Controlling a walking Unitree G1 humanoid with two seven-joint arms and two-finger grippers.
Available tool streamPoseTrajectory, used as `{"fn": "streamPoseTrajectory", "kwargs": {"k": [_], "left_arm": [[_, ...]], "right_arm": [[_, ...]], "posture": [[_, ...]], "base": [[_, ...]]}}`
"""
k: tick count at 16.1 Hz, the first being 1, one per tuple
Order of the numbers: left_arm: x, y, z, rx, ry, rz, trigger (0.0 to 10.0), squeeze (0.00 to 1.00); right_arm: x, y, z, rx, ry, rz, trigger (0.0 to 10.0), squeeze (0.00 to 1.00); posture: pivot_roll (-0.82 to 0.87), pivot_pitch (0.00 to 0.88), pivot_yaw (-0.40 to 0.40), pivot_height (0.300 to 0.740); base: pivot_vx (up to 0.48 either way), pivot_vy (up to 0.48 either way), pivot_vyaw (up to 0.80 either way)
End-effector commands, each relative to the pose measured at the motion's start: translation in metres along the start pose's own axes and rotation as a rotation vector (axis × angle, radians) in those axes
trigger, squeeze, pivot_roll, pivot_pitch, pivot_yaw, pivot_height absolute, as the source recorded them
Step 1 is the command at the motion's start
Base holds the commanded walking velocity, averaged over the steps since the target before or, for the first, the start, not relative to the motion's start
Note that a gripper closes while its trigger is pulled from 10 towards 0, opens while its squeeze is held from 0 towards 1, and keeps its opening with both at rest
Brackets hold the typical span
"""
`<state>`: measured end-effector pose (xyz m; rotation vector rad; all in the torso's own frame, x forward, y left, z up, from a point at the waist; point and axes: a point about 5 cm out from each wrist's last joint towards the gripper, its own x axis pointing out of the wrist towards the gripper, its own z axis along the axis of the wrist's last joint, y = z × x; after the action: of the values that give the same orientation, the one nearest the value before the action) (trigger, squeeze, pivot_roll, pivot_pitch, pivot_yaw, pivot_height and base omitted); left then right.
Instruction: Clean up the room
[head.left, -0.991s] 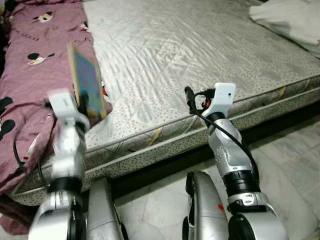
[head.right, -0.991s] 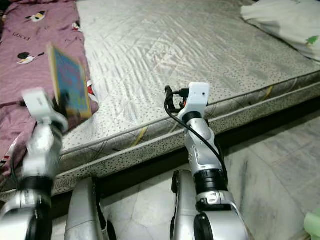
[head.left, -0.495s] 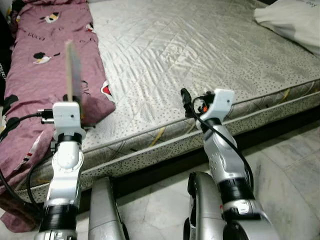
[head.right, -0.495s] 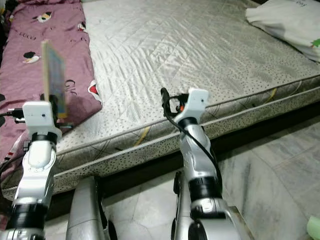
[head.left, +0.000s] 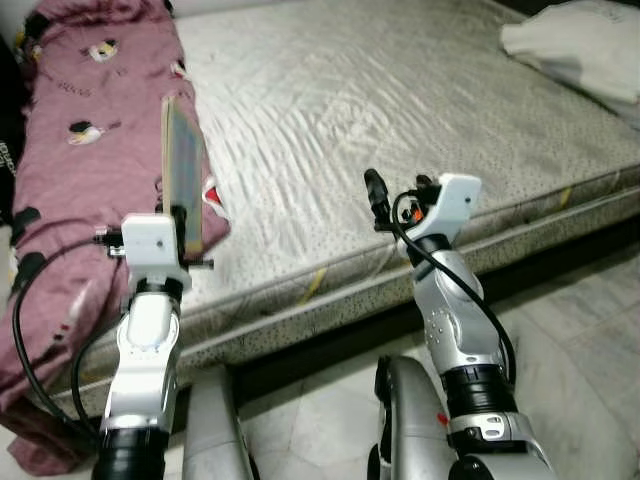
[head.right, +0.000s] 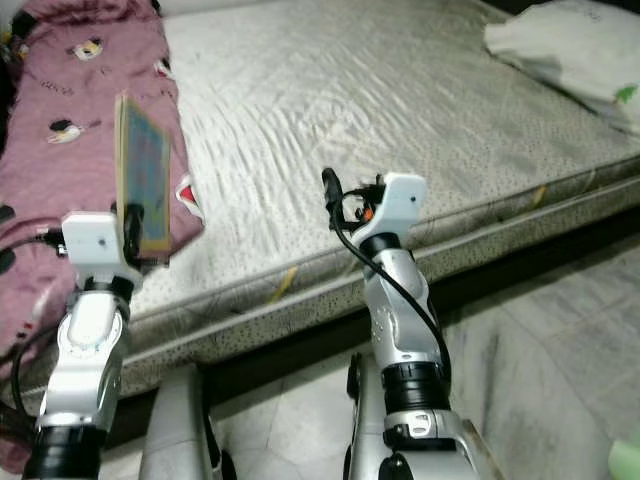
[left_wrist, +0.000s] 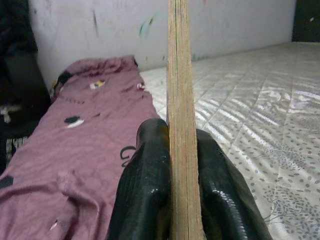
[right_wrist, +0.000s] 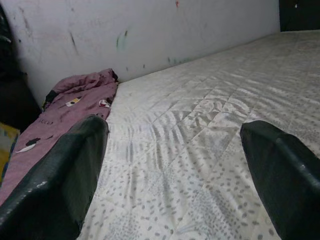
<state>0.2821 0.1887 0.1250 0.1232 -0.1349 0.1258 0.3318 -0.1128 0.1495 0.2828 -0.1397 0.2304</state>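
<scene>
While its two black fingers press flat against either face, the left pincer clamps a thin, flat wooden board with a blue face, holding it upright on edge above the mauve printed quilt at the bed's left side. The right pincer hangs with its fingers spread wide and empty over the near edge of the silver-grey quilted mattress. A white pillow lies at the far right corner.
</scene>
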Motion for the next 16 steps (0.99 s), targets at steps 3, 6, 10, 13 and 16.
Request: {"fn": "streamPoseTrajectory", "kwargs": {"k": [3, 6, 10, 13, 16], "left_arm": [[0.004, -0.004, 0.016, -0.021, -0.046, 0.013, 10.0, 0.0], [0.006, -0.007, 0.019, -0.021, -0.042, -0.013, 10.0, 0.0], [0.006, -0.012, 0.02, -0.052, -0.051, -0.061, 10.0, 0.0], [0.008, -0.011, 0.021, -0.043, -0.05, -0.055, 10.0, 0.0], [0.007, -0.018, 0.017, -0.045, -0.009, -0.105, 10.0, 0.0]], "right_arm": [[0.0, 0.006, 0.003, 0.007, -0.001, 0.014, 10.0, 0.0], [0.001, 0.009, 0.004, 0.006, 0.006, 0.022, 10.0, 0.0], [-0.001, 0.005, 0.006, -0.005, 0.007, 0.002, 10.0, 0.0], [-0.002, 0.004, 0.006, -0.011, 0.009, -0.003, 10.0, 0.0], [-0.006, -0.003, 0.003, -0.04, 0.024, -0.019, 10.0, 0.0]], "posture": [[-0.08, 0.0, 0.04, 0.64], [-0.08, 0.0, 0.04, 0.675], [-0.09, 0.0, 0.039, 0.72], [-0.09, 0.0, 0.036, 0.74], [-0.09, 0.0, 0.035, 0.74]], "base": [[0.0, 0.0, 0.0], [0.0, 0.0, 0.0], [0.0, 0.0, 0.0], [0.0, 0.0, 0.0], [0.0, 0.0, 0.0]]}}
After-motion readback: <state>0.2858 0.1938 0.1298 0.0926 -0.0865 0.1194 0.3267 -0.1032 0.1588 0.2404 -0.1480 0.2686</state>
